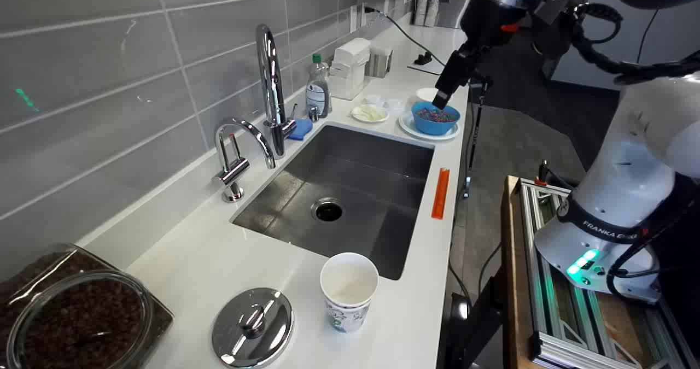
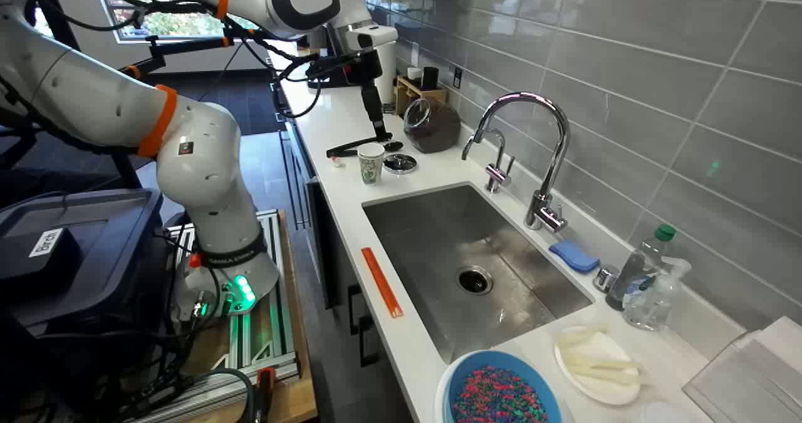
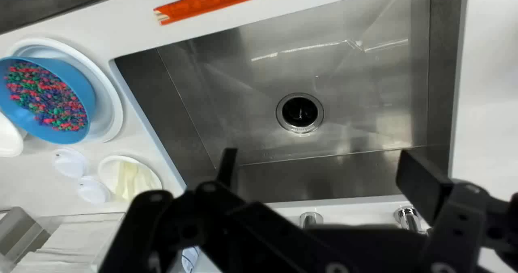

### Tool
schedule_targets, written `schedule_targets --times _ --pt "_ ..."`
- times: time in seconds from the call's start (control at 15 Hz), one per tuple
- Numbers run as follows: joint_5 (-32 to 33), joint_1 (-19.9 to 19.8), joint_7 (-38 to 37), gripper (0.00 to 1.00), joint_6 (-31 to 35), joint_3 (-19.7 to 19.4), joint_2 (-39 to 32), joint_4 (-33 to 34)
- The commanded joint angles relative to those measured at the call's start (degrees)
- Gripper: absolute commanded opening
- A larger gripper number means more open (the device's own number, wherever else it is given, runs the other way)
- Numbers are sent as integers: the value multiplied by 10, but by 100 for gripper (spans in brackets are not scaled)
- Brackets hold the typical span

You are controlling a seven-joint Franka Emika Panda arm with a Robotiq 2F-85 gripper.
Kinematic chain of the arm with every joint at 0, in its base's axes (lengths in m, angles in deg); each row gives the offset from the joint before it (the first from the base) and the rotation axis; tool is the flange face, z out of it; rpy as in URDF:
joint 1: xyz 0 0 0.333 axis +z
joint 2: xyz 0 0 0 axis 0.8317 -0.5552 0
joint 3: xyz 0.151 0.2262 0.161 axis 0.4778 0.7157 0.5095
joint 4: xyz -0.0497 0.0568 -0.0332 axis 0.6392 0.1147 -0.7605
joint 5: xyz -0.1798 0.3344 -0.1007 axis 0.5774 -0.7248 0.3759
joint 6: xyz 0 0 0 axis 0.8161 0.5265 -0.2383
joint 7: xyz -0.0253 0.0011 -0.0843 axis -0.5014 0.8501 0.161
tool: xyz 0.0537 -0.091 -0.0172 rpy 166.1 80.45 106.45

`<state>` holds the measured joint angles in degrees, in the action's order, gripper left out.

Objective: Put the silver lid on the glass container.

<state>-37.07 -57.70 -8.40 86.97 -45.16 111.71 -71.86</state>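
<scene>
The silver lid (image 1: 252,328) lies on the white counter with its knob up, beside the paper cup. It also shows in an exterior view (image 2: 400,163) near the container. The glass container (image 1: 82,314) is clear, with dark brown contents and a round, uncovered opening; an exterior view shows it by the wall (image 2: 438,128). Neither lid nor container is in the wrist view. My gripper (image 3: 317,157) is open and empty, with its fingers wide apart above the sink. It is in the air in both exterior views (image 1: 440,102) (image 2: 380,132), away from the lid.
The sink (image 1: 350,161) with tall faucets (image 1: 268,85) lies between the lid and the blue bowl (image 3: 90,91). A white patterned paper cup (image 1: 348,290) stands right next to the lid. An orange packet (image 1: 440,193) lies along the sink's front edge. Dark items (image 2: 351,146) show behind the cup.
</scene>
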Motion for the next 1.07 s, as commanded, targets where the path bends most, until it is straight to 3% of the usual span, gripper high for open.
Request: schedule_targets --times 0.0,0.4,0.73,1.0 --pt "4 4 -3 100 -6 -4 -1 -8" --pt "2 15 0 100 -1 2 -16 -19" --pt "-16 86 5 100 56 68 -87 40" --pt "9 116 14 100 155 124 -181 84"
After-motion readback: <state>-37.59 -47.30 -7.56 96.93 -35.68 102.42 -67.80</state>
